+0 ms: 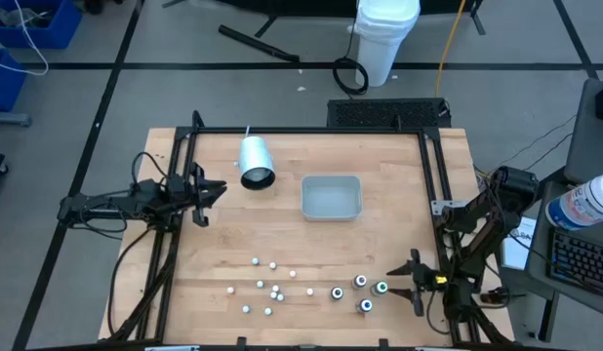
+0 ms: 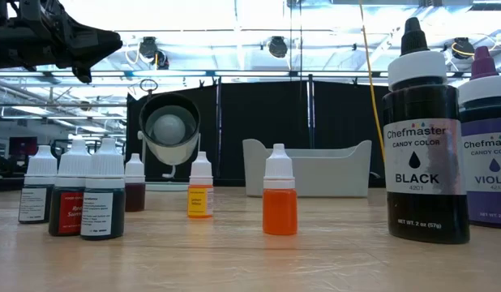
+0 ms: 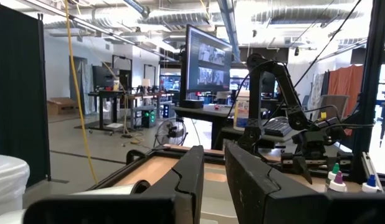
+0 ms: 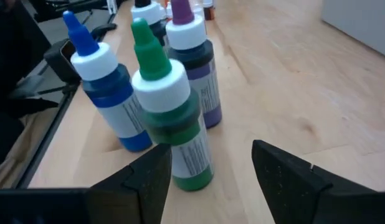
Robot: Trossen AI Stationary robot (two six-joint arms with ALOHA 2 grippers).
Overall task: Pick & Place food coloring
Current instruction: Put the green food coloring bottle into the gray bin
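Observation:
The food coloring stands upright along the table's near edge. Four big bottles show in the right wrist view: green-capped (image 4: 171, 118), blue-capped, purple-capped and black-tipped. From above they form a cluster (image 1: 361, 283), with several small white-capped dropper bottles (image 1: 272, 290) to its left. My right gripper (image 1: 416, 283) is open, low and just right of the cluster. Its fingers (image 4: 149, 180) point at the green bottle, which stands ahead of the gap, and touch nothing. My left gripper (image 1: 206, 193) waits raised at the left, open by a narrow gap (image 3: 214, 168).
A clear grey tray (image 1: 331, 197) sits at mid-table. A white lamp stands to the tray's left, its shade facing the near edge (image 2: 169, 130). Black frame rails (image 1: 433, 185) border the table. Bare wood lies between the tray and the bottles.

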